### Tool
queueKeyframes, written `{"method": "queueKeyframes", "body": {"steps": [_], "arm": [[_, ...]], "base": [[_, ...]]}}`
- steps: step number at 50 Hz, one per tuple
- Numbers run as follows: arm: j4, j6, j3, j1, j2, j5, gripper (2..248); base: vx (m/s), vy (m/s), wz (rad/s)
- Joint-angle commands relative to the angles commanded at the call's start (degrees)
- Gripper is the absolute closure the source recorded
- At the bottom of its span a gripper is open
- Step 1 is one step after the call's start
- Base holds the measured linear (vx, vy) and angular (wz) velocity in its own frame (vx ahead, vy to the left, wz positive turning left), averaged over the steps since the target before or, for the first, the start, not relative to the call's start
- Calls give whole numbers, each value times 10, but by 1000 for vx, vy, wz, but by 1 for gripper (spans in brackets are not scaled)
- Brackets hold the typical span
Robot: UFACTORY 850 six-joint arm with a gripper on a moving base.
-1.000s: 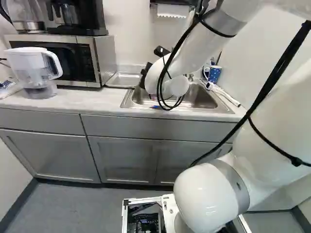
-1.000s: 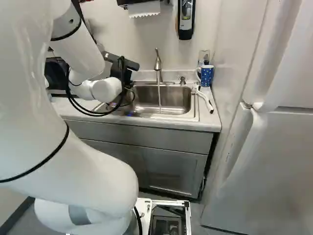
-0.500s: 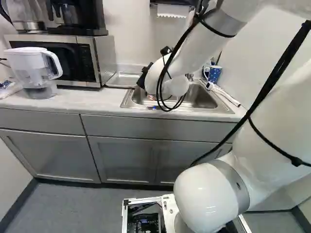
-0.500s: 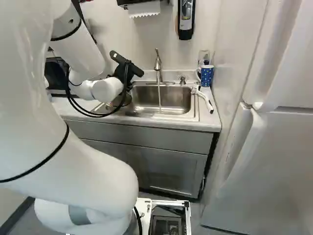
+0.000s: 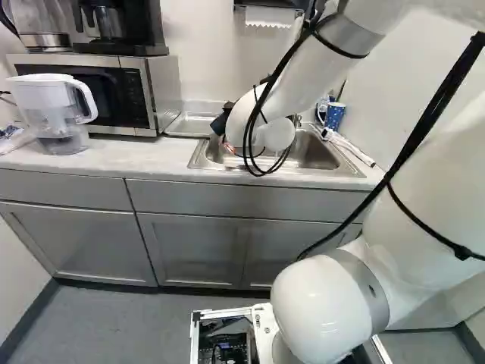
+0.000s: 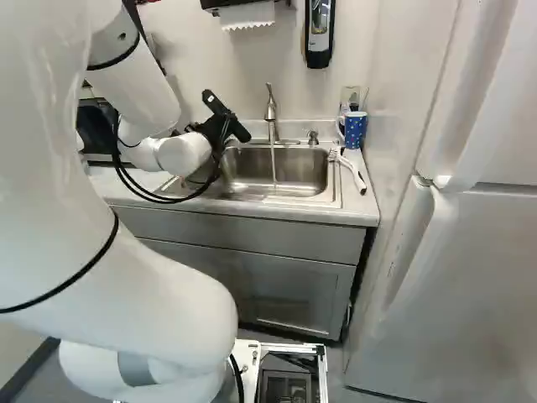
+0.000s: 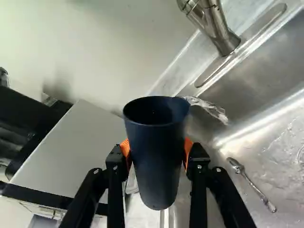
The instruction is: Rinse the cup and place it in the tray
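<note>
Now, fingers (image 7: 198, 166): pinching the dark blue cup (image 7: 156, 156) by both sides.
Cup: by the tray end of the sink (image 5: 314, 154), mouth showing; how upright, I cannot tell.
Water (image 6: 273, 166): running from the faucet (image 6: 271, 107), apart from my wrist.
My judgement: rinse in hand; turn the mouth under the stream, swirl, drain over the basin, grip steady against slipping.
Tray (image 5: 193, 123): beside the sink, next afterwards.

No label, number or sign can be read (the microwave's control panel (image 5: 135, 95) included).
</note>
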Motion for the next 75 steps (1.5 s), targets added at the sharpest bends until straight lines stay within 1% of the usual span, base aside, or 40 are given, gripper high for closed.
{"method": "queueKeyframes", "body": {"steps": [75], "arm": [[0, 451, 0, 0, 0, 0, 126]], "base": [[0, 0, 0]]}}
